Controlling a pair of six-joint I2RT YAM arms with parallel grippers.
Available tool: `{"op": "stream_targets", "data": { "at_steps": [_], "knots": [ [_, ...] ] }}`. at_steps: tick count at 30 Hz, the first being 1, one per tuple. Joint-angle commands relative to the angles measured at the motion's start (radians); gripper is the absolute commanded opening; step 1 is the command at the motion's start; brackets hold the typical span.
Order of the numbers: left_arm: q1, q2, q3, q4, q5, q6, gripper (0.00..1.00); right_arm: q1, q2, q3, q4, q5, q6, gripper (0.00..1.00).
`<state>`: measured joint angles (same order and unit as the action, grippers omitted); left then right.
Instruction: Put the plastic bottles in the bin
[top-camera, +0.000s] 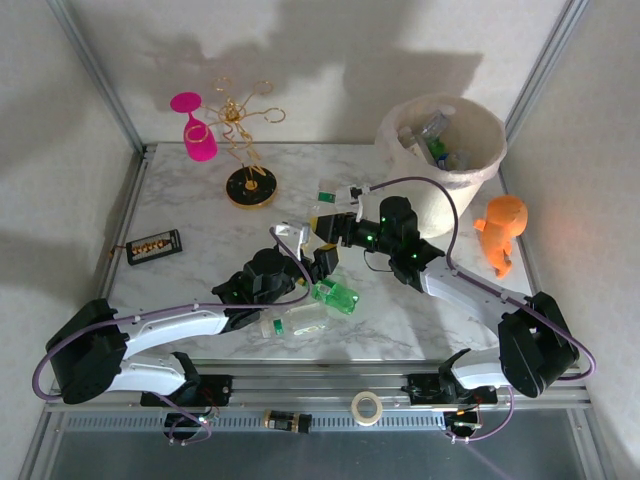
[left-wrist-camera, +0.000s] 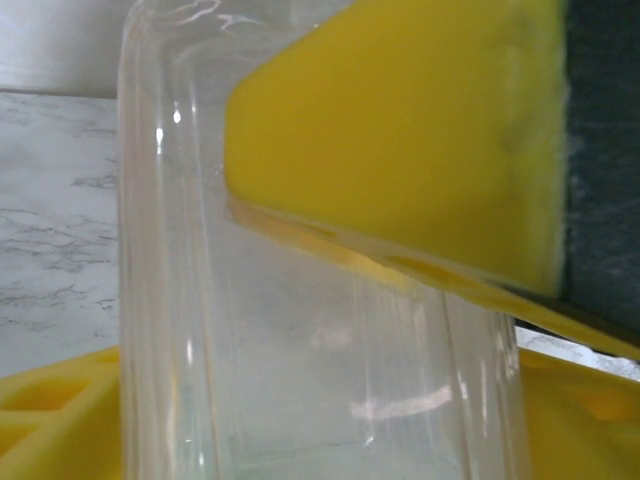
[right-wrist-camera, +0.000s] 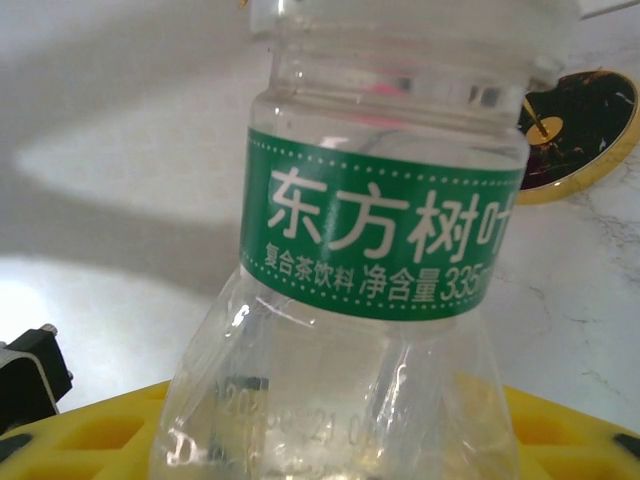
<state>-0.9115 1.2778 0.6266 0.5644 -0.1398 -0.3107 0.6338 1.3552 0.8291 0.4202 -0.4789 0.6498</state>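
Left fingers (left-wrist-camera: 400, 130): yellow pads sat left and right of a clear bottle (left-wrist-camera: 300, 380), very close to my camera; I could not tell whether they were clamped or loose.
Table: 1 green bottle (top-camera: 335, 296) and 1 loose clear bottle (top-camera: 297, 320) lay on the marble, just beside the 2 grippers.
Right fingers (right-wrist-camera: 90, 440): 2 yellow pads showed on either side of a green-labelled bottle (right-wrist-camera: 380, 240); I could not tell the grip.
Bin (top-camera: 480, 178): stood at the far right corner, several bottles inside.
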Motion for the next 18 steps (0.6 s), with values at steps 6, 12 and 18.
{"op": "stream_targets", "data": {
  "at_steps": [6, 12, 18],
  "knots": [
    [-0.01, -0.092, -0.067, 0.04, -0.141, -0.06, 0.95, 0.004, -0.039, 0.045, -0.066, 0.112, -0.075, 0.51],
    [0.014, -0.201, -0.171, 0.08, -0.262, -0.156, 1.0, -0.006, -0.088, 0.113, -0.223, 0.231, -0.18, 0.49],
    [0.138, -0.239, -0.234, 0.088, -0.178, -0.317, 1.0, -0.055, -0.093, 0.29, -0.436, 0.318, -0.319, 0.45]
  ]
}}
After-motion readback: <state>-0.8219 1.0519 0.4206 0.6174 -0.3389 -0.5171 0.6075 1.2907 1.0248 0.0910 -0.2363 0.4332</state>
